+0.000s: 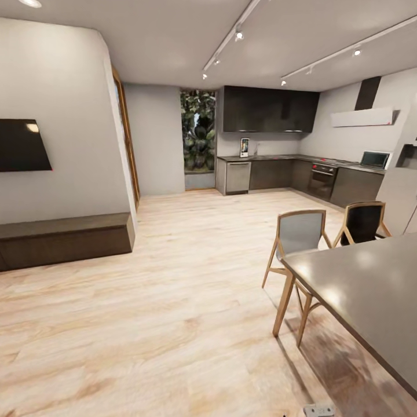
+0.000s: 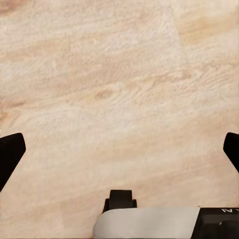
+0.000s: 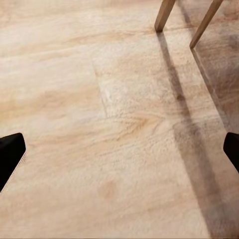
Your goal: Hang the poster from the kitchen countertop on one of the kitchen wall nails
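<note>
1. Head view: open-plan room w/ pale wood-plank floor (image 1: pixel 174 301). Far end holds the long L-shaped grey kitchen countertop (image 1: pixel 272 157) over dark cabinets, running along the back wall & turning down the right wall.
2. The small upright rectangular poster (image 1: pixel 244 147) w/ light border stands on that countertop, near its left end, against the back wall above a grey built-in appliance (image 1: pixel 238 177). Too small to read the art.
3. Dark wall cabinets (image 1: pixel 269 110) hang above the counter; black oven (image 1: pixel 321 180) sits in the right run, a microwave-like box (image 1: pixel 375 159) on the worktop beyond it, white hood (image 1: pixel 364 117) over that.
4. Left wall: black wall-mounted TV screen (image 1: pixel 22 145) above a low dark bench unit (image 1: pixel 63 240). Window w/ green foliage (image 1: pixel 198 133) between the walls.
5. Near right: dark grey dining table (image 1: pixel 365 295), w/ two wooden-legged chairs, one grey-backed (image 1: pixel 298 237), one black-backed (image 1: pixel 362 223), tucked at its far edge.
6. Left wrist view: left gripper (image 2: pixel 119 152) hangs over bare floor planks, black fingertips (image 2: pixel 10 154) at opposite frame edges – spread wide, nothing between.
7. Right wrist view: right gripper (image 3: pixel 119 152) likewise released, tips (image 3: pixel 10 154) far apart, over floor; a pale wooden table leg, a chair leg (image 3: pixel 164 15) & their shadow ahead.
</note>
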Controlling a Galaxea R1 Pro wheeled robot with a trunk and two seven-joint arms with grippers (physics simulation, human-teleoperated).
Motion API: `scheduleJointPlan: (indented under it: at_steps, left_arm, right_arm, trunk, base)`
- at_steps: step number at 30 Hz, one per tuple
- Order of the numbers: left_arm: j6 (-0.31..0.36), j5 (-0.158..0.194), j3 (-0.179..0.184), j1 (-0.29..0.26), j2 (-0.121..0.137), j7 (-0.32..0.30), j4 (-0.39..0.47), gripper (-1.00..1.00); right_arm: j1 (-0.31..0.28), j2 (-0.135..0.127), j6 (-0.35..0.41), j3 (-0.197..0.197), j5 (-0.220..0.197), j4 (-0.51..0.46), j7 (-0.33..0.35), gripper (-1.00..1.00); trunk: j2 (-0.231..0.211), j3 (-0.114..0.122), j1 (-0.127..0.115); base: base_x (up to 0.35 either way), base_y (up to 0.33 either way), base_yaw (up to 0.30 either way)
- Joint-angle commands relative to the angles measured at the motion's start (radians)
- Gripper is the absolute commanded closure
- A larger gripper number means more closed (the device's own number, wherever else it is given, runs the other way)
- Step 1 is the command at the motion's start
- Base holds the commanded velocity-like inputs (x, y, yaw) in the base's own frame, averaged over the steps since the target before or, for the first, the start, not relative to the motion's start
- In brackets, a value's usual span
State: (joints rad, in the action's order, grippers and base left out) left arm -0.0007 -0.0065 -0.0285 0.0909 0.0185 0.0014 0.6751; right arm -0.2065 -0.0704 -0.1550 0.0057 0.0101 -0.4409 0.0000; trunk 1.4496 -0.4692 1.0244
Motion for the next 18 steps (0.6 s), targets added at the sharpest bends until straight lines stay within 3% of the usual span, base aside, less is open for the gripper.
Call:
scheduleJointPlan:
  at_steps: [1, 18]
  left_arm:
    - [0.000, -0.001, -0.001, 0.000, 0.000, 0.000, 0.001, -1.00]
    - [0.001, -0.001, -0.001, 0.000, 0.000, -0.001, 0.001, -1.00]
  right_arm:
    - [-0.001, 0.000, -0.003, 0.001, 0.001, 0.001, 0.000, -1.00]
    - [-0.001, 0.000, -0.003, 0.002, 0.001, 0.001, 0.000, -1.00]
  trunk:
    - [0.000, -0.001, 0.001]
    - [0.000, -0.001, 0.001]
  base:
    - [0.335, 0.074, 0.000]
    - [0.335, 0.039, 0.000]
